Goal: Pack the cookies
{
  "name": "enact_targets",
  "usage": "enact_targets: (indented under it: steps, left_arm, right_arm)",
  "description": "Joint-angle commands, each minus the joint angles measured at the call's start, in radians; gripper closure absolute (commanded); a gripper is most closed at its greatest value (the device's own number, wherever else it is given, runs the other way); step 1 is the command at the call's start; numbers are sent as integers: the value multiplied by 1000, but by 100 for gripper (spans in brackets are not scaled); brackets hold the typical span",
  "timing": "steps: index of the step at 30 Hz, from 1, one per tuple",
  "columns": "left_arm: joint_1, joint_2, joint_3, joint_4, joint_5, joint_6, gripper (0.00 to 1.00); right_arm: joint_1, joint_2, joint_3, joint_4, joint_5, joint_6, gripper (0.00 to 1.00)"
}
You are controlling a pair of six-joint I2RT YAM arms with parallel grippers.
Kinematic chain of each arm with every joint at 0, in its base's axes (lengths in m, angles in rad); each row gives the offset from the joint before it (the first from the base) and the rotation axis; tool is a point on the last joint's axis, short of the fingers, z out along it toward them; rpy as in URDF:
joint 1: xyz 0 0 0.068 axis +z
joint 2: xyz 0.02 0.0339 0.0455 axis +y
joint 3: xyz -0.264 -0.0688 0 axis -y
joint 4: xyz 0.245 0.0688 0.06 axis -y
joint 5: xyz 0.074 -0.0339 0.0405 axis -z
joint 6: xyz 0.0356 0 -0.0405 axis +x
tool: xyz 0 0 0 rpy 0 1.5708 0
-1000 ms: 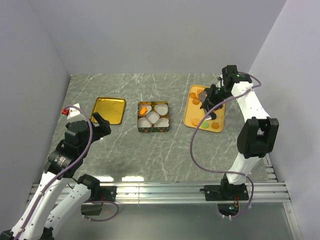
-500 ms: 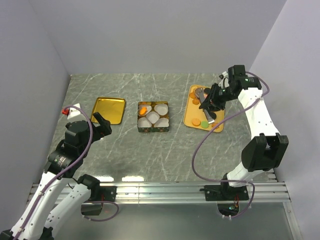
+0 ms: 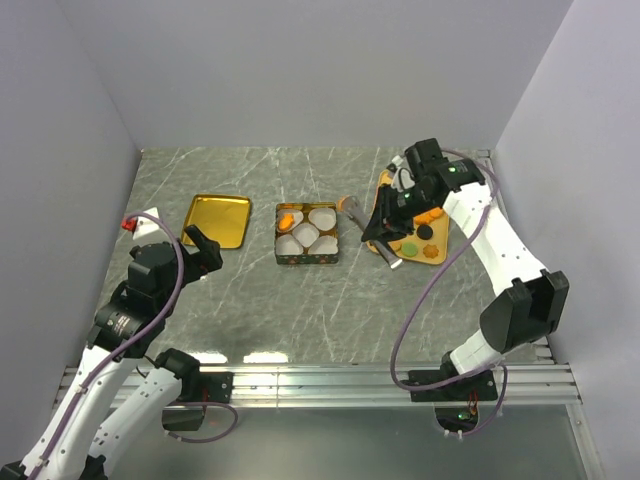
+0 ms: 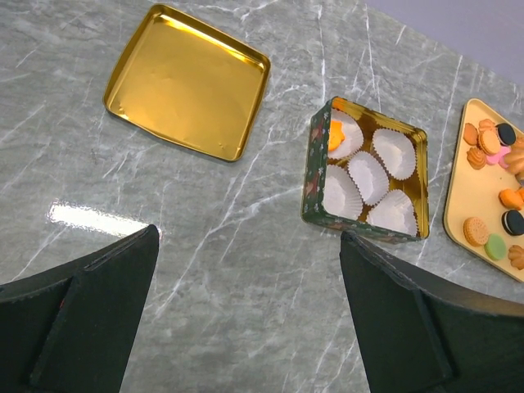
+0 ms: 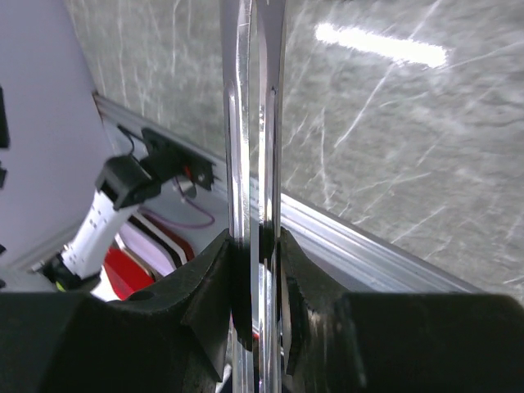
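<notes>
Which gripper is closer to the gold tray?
Left. The left gripper hovers by the gold tray's near edge; the right gripper, holding tongs, is beyond the tin, at the cookie tray.

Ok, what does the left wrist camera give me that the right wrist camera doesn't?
Left wrist only: the gold tray, the tin with five white paper cups, an orange cookie in one cup, the yellow tray of loose cookies, and the open left gripper. Right wrist only: the right gripper shut on metal tongs, plus the aluminium rail at the table's edge. Both: the grey marble tabletop with a glare streak.
</notes>
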Motion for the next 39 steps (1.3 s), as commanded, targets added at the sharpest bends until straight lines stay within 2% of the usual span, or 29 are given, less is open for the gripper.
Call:
enact_targets:
  steps: [1, 18, 35, 39]
  left_arm:
    - [0, -9, 5, 22, -15, -1, 2]
    - [0, 0, 4, 22, -12, -1, 1]
    - [3, -9, 2, 25, -12, 0, 1]
    - [5, -5, 5, 22, -12, -1, 0]
  right_arm:
    - [41, 23, 27, 19, -6, 24, 76]
    - [145, 289, 225, 17, 25, 52, 76]
    - [150, 404, 281, 43, 89, 72, 72]
    - [148, 430, 309, 36, 103, 69, 69]
